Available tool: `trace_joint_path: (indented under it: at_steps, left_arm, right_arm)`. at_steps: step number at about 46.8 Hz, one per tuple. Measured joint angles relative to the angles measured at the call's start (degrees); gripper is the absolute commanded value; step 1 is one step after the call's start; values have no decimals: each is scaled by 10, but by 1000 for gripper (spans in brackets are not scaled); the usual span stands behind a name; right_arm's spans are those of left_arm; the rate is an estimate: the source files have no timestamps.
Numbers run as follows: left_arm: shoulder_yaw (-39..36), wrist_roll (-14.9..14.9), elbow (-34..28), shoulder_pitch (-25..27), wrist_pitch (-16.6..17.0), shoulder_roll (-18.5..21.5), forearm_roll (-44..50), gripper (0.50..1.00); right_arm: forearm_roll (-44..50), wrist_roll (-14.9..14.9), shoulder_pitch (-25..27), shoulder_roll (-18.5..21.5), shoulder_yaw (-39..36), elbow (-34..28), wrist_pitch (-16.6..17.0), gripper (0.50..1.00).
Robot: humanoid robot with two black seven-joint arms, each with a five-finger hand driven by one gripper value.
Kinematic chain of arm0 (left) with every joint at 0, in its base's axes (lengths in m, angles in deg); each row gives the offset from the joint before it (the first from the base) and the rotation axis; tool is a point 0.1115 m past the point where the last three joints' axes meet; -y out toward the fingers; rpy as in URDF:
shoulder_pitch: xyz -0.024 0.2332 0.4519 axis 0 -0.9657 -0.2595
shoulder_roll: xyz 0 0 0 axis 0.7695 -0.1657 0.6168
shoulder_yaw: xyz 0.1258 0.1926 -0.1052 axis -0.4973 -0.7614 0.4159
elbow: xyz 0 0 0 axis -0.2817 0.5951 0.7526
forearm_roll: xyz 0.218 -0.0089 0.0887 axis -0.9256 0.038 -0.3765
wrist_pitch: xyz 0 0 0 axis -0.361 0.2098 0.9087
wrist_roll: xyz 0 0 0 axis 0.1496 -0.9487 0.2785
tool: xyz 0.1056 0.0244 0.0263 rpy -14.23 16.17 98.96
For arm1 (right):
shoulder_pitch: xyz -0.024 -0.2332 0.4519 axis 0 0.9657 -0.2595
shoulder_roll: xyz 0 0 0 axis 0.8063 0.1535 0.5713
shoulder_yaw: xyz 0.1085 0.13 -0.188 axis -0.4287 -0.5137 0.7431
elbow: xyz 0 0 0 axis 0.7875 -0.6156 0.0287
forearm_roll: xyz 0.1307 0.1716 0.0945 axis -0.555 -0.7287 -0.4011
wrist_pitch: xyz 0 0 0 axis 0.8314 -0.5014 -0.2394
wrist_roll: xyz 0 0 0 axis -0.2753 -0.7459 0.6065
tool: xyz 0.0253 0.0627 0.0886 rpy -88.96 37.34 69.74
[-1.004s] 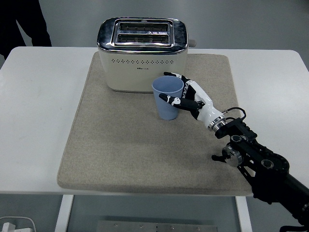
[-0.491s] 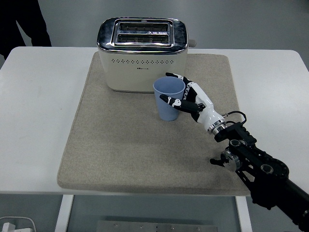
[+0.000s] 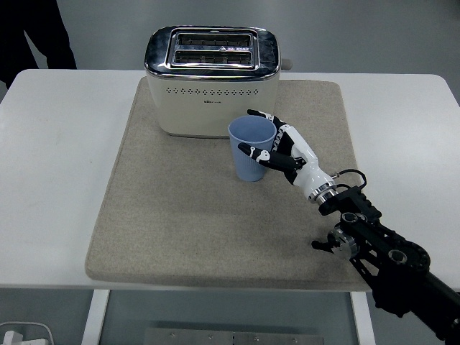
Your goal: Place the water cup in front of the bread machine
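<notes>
Cup just in front of the toaster, right hand around it.

Toaster [image 3: 212, 79] stands beyond the hand and to its left; the blue water cup [image 3: 251, 149] is upright, with the mat [image 3: 165, 215] below it, gripped from its right side by the right hand [image 3: 284, 149], thumb in front, fingers behind. Best to open the fingers evenly and retreat sideways, so nothing tips the cup. Forearm slants down toward the near right.

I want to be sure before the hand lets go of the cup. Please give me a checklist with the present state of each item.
1. Blue cup upright: ok.
2. Cup within the area of the mat, in front of the toaster: ok.
3. Cup apart from the toaster's front: ok.
4. Right hand around the cup: ok.
5. Cup bottom resting on the mat: cannot tell.
6. Mat behind the hand free for withdrawing: ok.
</notes>
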Motion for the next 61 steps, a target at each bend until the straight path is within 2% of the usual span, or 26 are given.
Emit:
trace_joint_path:
  at_steps: [61]
  left_arm:
    - [0, 0, 0, 0, 0, 0, 0, 1000]
  right_arm:
    - [0, -17, 24, 0, -33, 21, 0, 921]
